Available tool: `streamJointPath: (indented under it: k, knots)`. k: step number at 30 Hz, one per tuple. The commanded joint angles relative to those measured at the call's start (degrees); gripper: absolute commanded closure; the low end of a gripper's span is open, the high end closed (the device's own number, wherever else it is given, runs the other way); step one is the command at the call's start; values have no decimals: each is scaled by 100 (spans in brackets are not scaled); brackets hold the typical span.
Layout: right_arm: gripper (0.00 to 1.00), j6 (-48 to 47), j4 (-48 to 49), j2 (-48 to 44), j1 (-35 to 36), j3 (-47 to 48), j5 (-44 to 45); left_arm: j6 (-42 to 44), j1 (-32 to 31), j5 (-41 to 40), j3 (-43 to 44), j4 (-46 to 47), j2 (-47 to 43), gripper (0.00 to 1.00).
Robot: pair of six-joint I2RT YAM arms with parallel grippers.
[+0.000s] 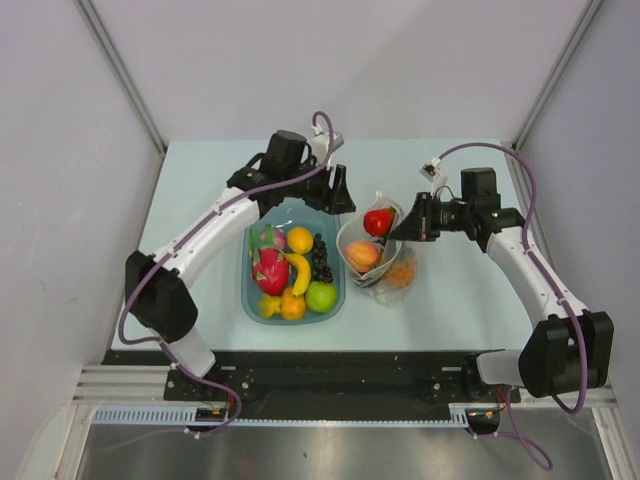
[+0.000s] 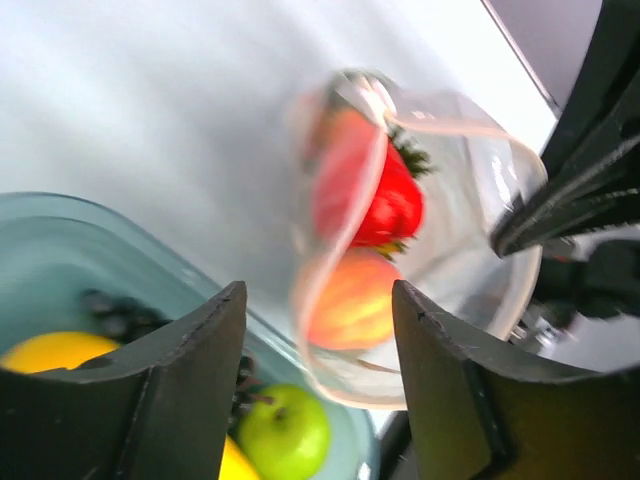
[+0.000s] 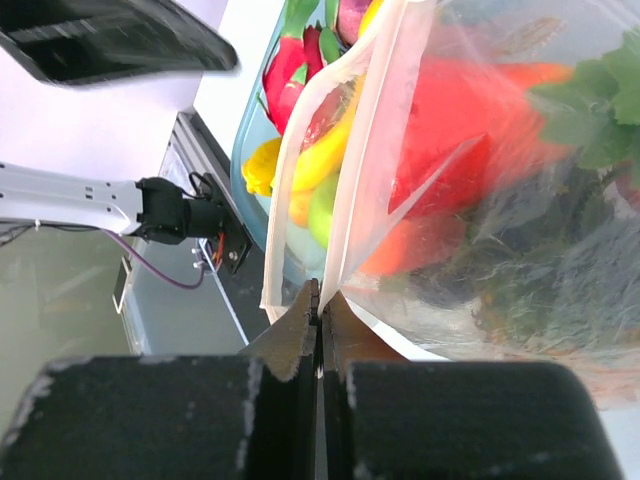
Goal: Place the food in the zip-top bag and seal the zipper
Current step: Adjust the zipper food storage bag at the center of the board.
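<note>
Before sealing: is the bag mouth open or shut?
Open. The zip-top bag gapes round, red piece and peach visible inside; right gripper pinches its rim.

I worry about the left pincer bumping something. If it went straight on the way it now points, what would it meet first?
Probably the open rim of the zip-top bag, with the peach just inside; depth is unclear in the blurred wrist view.
</note>
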Motion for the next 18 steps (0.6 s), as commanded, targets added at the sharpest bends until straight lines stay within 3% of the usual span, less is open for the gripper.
streamJointPath:
  k: [1,7,10,11,13,14,18]
  knots:
    - [100,-284,-36,-177,-16,97,-172,409,-91,-540,-67,182,-363,34]
    - [100,-276,-27,-185,-16,159,-252,787,-372,-302,100,-337,120,30]
    - [100,-276,-27,-220,-16,142,-278,867,-522,-399,170,-566,323,38]
    - [100,-250,-19,-229,-7,142,-278,867,-522,-425,214,-654,375,57]
    - [100,-214,60,-282,-7,116,-287,910,-522,-207,564,-733,516,80]
    - [100,-136,95,-317,36,115,-296,1033,-522,-101,957,-829,569,96]
    - [100,93,456,-615,352,-16,-252,1595,-609,383,2169,-1373,963,100]
